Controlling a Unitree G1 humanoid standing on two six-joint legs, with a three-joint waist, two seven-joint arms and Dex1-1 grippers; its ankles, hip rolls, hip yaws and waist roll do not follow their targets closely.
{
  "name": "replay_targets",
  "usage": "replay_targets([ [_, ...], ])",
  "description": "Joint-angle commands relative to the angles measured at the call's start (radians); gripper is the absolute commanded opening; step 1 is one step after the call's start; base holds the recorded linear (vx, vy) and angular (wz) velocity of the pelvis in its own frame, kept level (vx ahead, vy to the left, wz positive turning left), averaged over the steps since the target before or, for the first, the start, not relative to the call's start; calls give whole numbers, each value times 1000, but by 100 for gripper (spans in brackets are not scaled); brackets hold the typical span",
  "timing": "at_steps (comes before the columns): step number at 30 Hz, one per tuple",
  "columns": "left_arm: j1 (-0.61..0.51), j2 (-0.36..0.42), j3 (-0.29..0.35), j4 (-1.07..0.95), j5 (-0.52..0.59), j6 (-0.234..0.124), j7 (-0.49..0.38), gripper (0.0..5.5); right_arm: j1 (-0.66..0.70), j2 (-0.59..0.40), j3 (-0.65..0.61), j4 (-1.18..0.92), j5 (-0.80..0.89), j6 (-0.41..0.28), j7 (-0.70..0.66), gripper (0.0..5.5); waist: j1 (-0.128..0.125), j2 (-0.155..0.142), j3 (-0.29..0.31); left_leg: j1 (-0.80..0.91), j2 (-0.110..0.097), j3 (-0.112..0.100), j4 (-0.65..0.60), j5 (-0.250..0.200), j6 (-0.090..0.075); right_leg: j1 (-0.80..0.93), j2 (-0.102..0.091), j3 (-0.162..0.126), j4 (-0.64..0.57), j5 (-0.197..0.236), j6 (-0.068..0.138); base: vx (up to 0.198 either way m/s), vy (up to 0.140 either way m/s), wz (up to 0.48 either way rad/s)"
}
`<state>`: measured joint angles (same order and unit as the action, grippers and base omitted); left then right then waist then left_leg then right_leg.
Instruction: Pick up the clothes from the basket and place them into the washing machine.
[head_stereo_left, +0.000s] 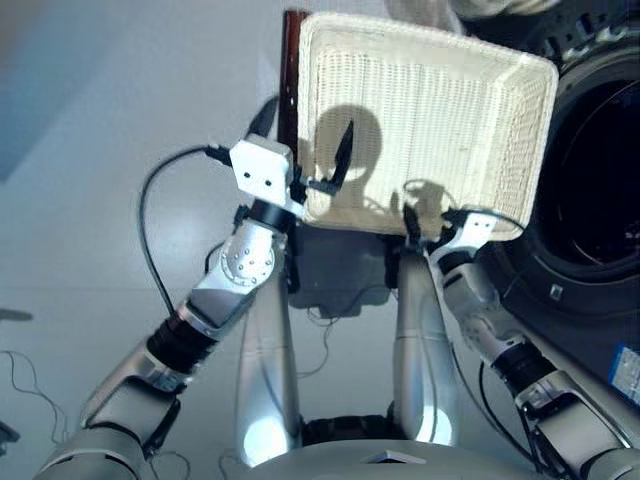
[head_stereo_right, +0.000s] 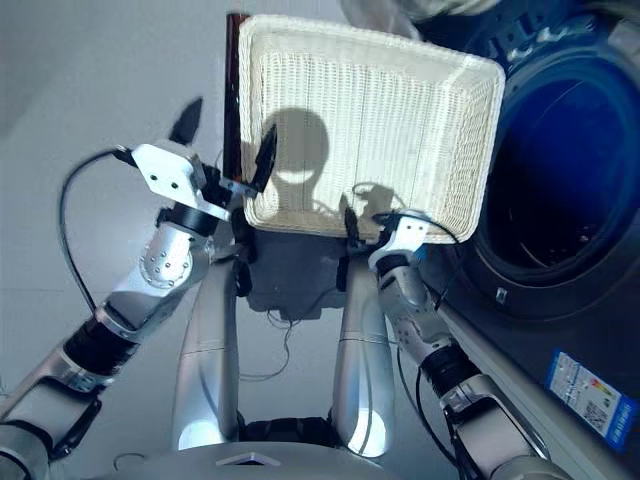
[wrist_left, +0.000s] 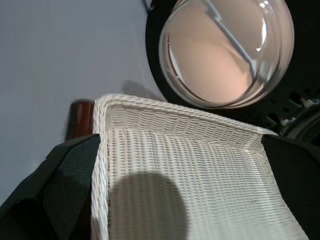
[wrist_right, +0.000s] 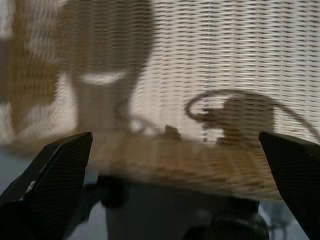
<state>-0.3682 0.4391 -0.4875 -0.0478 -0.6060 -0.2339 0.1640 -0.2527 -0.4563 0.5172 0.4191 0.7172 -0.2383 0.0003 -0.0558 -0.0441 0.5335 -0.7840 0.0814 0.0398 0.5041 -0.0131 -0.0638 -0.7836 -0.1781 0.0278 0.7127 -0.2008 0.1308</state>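
Observation:
The basket (head_stereo_left: 500, 110), a cream-white wicker tray, lies in front of me and shows only bare weave inside. The clothes are out of view. At my right stands the washing machine (head_stereo_right: 560, 170), its drum hole dark; its round glass door (wrist_left: 225, 50) hangs open beyond the basket. My left gripper (head_stereo_left: 305, 135) is open and straddles the basket's near left corner, one finger (head_stereo_left: 343, 152) over the weave and the other outside the rim. My right gripper (head_stereo_left: 425, 222) is open at the basket's near rim (wrist_right: 165, 150) and holds nothing.
A dark brown post (head_stereo_left: 290, 70) runs along the basket's left side. A dark grey block (head_stereo_left: 340, 270) sits under its near edge. Thin cables (head_stereo_left: 150, 230) loop from my left wrist. A blue label (head_stereo_right: 590, 395) marks the machine's front.

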Motion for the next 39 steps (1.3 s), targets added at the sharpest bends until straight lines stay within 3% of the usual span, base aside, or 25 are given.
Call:
replay_targets([
  [1,12,-60,51,44,-126,-44,-101,550,9,9,-46,102,-72,7,60,550,6,8,-14,165,-17,34,-65,-36,-9,107,-3,-57,-199,171,10,136,11,44],
  [3,24,-55,66,54,-106,-44,-115,550,21,14,-62,132,-102,12,62,550,9,10,-14,206,-21,35,-93,-31,-8,147,-5,-62,-228,180,13,118,15,14],
  [5,74,-73,82,137,-116,-28,-192,550,38,21,-85,216,-188,20,80,550,15,12,-14,357,-30,44,-190,-14,-10,309,-14,-86,-355,215,27,153,24,-48],
  [8,108,-80,92,259,-143,-2,-272,550,54,36,-123,287,-210,29,100,550,14,13,-14,481,-36,49,-270,5,-16,444,-16,-98,-456,251,39,116,48,-89],
  [10,139,-92,120,317,-124,6,-284,550,79,53,-153,308,-213,41,112,550,17,14,-21,562,-39,50,-325,16,-15,521,-15,-104,-505,267,42,133,46,-29],
  [11,168,-104,131,382,-121,23,-304,550,87,58,-162,346,-253,42,108,550,16,15,-44,590,-39,52,-353,20,-16,547,-15,-106,-529,275,45,161,43,-22],
  [15,239,-118,193,511,-54,23,-319,550,142,78,-209,378,-262,55,117,550,19,13,-106,673,-42,57,-424,31,-16,624,-16,-116,-593,287,51,137,30,5],
  [17,313,-147,254,640,-9,37,-314,550,193,111,-259,479,-215,90,153,550,26,13,-181,734,-43,58,-481,39,-15,682,-22,-127,-641,302,56,157,7,13],
  [21,361,-165,292,775,76,51,-313,550,228,130,-271,579,-283,106,161,550,27,18,-242,796,-44,59,-536,43,-12,737,-26,-143,-672,300,60,116,10,47],
  [22,386,-176,323,862,131,56,-291,550,255,146,-315,608,-255,119,158,550,25,21,-286,826,-44,62,-570,47,-11,761,-25,-148,-687,295,62,175,30,22],
  [23,393,-184,342,964,145,84,-296,550,264,154,-346,621,-228,117,153,550,18,24,-307,838,-42,66,-582,48,-11,767,-24,-145,-687,292,64,182,34,36],
  [30,378,-212,352,1186,303,97,-300,550,309,177,-376,714,-250,133,151,550,10,27,-396,887,-31,63,-591,29,-14,829,-15,-160,-705,271,60,95,-9,-6],
  [39,395,-227,378,1211,239,108,-329,550,315,200,-380,734,-246,144,154,550,13,31,-438,897,-19,52,-591,27,-20,856,-7,-175,-720,255,54,0,0,0],
])
